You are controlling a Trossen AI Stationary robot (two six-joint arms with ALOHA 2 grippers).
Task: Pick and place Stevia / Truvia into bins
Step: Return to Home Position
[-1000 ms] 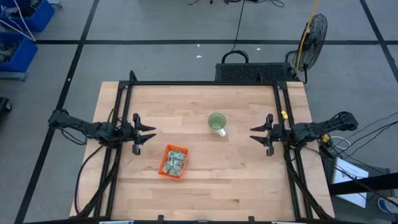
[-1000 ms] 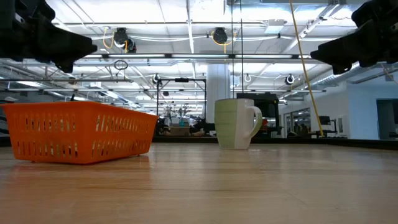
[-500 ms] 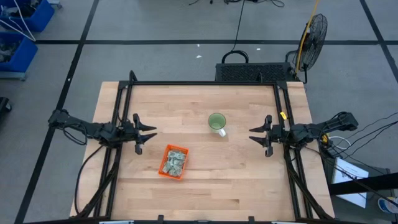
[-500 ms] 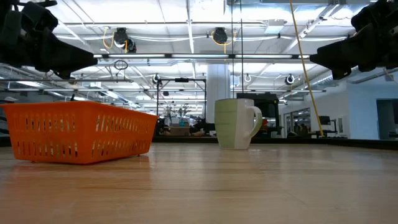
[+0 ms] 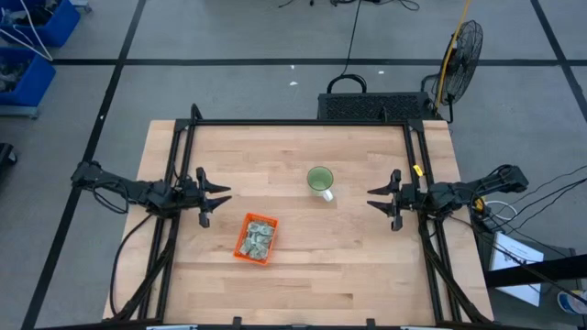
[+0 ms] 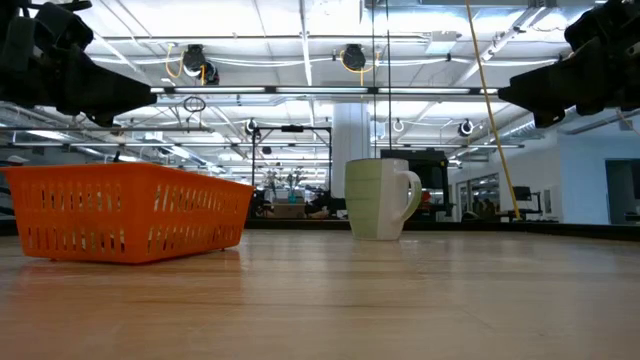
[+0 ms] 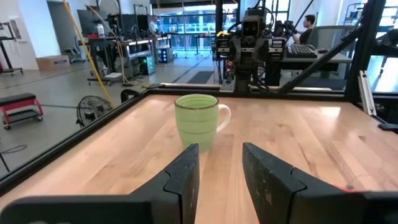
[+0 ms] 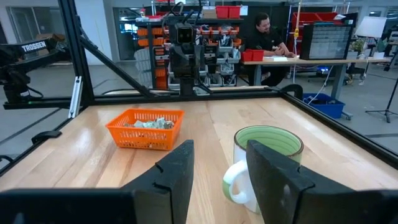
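Observation:
The orange mesh basket (image 5: 256, 239) stands on the table's near-left part, filled with white-and-green sachets (image 5: 260, 237); it also shows in the low view (image 6: 125, 211) and the right wrist view (image 8: 146, 128), where sachets (image 8: 149, 124) peek over its rim. No sachets lie loose on the table. My left gripper (image 5: 220, 197) hovers open at the left edge, above table height, far-left of the basket; its fingers (image 7: 221, 163) point at the green cup. My right gripper (image 5: 375, 198) hovers open at the right edge (image 8: 219, 163).
A green cup (image 5: 320, 180) with a white handle stands near the table's middle, toward the far side, between the two grippers (image 6: 381, 198). A black frame (image 5: 303, 123) rims the table. A person sits at a desk beyond the table (image 8: 268, 35).
Both arms have shifted slightly downward in the first half second, then held still. Nothing on the table has moved.

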